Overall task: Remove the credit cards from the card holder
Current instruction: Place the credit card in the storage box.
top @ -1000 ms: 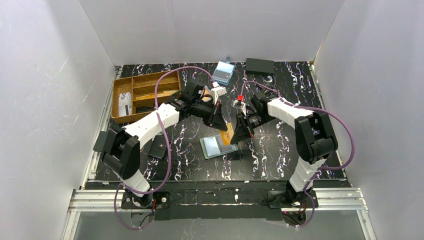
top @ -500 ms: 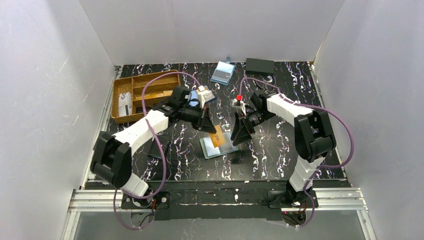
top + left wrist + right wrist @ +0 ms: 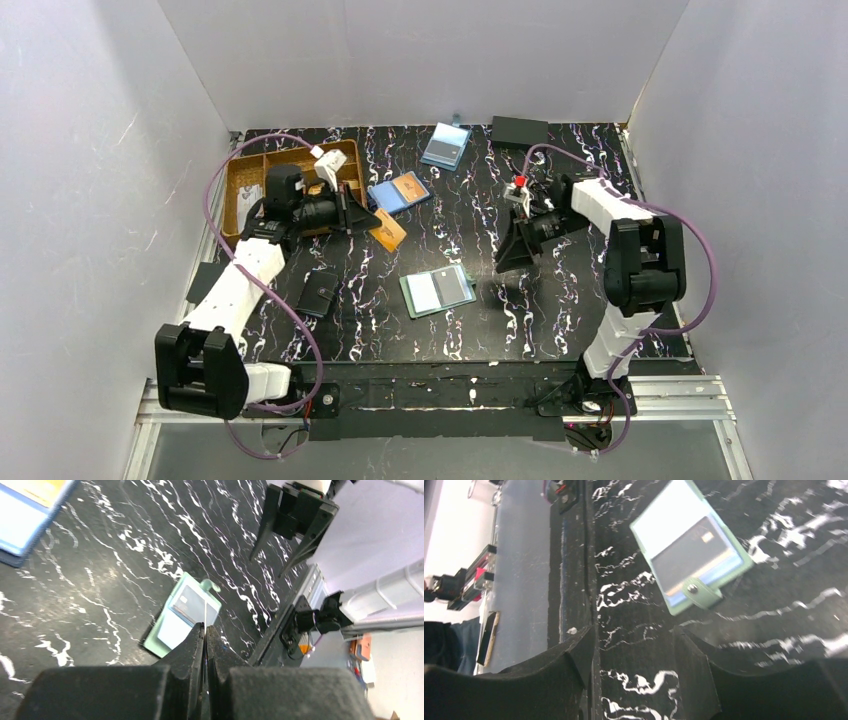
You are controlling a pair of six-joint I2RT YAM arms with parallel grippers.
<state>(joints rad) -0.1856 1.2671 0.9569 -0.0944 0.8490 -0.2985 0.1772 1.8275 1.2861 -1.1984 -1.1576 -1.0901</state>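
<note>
Left pincer (image 3: 205, 630) pinches one orange card (image 3: 390, 233); one card holder (image 3: 437, 292) lies nearby.

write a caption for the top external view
Left jaws hold an orange card beside the wooden tray; the card holder lies mid-table, grey card showing.

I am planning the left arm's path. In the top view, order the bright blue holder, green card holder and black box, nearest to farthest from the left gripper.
From the left gripper, shut on an orange card:
1. bright blue holder, just behind it
2. card holder, toward the bases, centre
3. black box, back edge, right
</note>
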